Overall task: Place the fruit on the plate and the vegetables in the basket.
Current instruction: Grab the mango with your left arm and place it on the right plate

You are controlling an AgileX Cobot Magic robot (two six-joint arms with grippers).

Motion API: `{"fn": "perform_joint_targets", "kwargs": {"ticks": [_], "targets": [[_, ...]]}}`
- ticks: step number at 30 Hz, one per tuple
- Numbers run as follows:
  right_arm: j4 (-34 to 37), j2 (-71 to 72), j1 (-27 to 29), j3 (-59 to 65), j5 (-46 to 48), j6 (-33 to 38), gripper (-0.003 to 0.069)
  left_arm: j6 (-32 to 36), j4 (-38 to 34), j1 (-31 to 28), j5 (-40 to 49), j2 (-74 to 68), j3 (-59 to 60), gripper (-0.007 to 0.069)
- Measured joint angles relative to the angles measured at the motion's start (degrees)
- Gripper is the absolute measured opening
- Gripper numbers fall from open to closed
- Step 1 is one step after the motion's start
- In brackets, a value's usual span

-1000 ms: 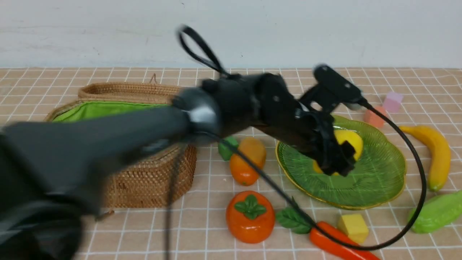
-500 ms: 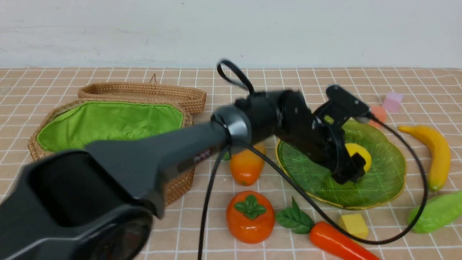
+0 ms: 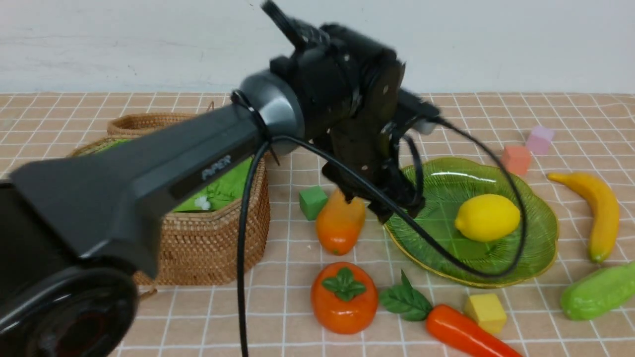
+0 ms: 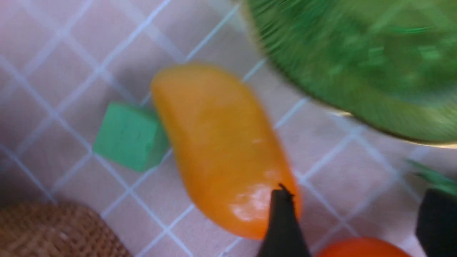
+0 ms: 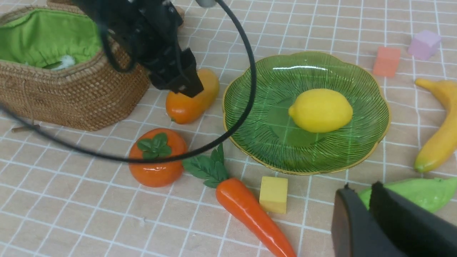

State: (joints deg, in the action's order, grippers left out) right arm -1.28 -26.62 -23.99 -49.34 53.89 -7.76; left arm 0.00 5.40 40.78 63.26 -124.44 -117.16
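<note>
lemon [image 3: 487,217] now lies free on the plate [image 3: 538,248], because my left gripper [image 4: 357,203] has let go and swung across, jaws apart and empty, to hover over the mango [image 3: 340,225] just beside that plate, so i judge one fruit placed and the next lined up.

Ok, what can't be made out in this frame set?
Basket inside: front view, mostly behind the left arm; the pale scrap in it, right wrist view, too small to name.
Left hand: left wrist view blurred, fingers cut by the edge.
Right hand: only its wrist view, cropped; open or shut unclear.
Carrot tip: past the front view's bottom edge.
</note>
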Motion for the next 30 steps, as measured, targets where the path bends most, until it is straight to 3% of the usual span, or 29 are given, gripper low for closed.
{"fn": "perform_joint_targets", "kwargs": {"ticks": [4, 7, 12, 17, 24, 30], "targets": [[0.0, 0.0, 0.0, 0.0, 0.0, 0.0, 0.0101, -2.7, 0.2, -2.4, -1.8, -4.4, 0.0, 0.0603], [0.1, 0.0, 0.0, 0.0, 0.0, 0.0, 0.0101, -3.0, 1.4, -3.2, -4.5, -6.9, 0.0, 0.0636], [0.6, 0.0, 0.0, 0.0, 0.0, 0.0, 0.0101, -3.1, 2.8, -3.4, -7.4, -9.5, 0.0, 0.062], [0.8, 0.0, 0.0, 0.0, 0.0, 0.0, 0.0101, -3.1, 4.5, -3.4, -8.7, -10.9, 0.0, 0.054], [1.3, 0.0, 0.0, 0.0, 0.3, 0.3, 0.0101, -6.8, 9.8, -3.3, -6.4, -10.4, -0.4, 0.054], [1.3, 0.0, 0.0, 0.0, 0.2, 1.1, 0.0101, -6.7, 10.0, -2.9, -4.1, -4.6, -3.4, 0.054]]}}
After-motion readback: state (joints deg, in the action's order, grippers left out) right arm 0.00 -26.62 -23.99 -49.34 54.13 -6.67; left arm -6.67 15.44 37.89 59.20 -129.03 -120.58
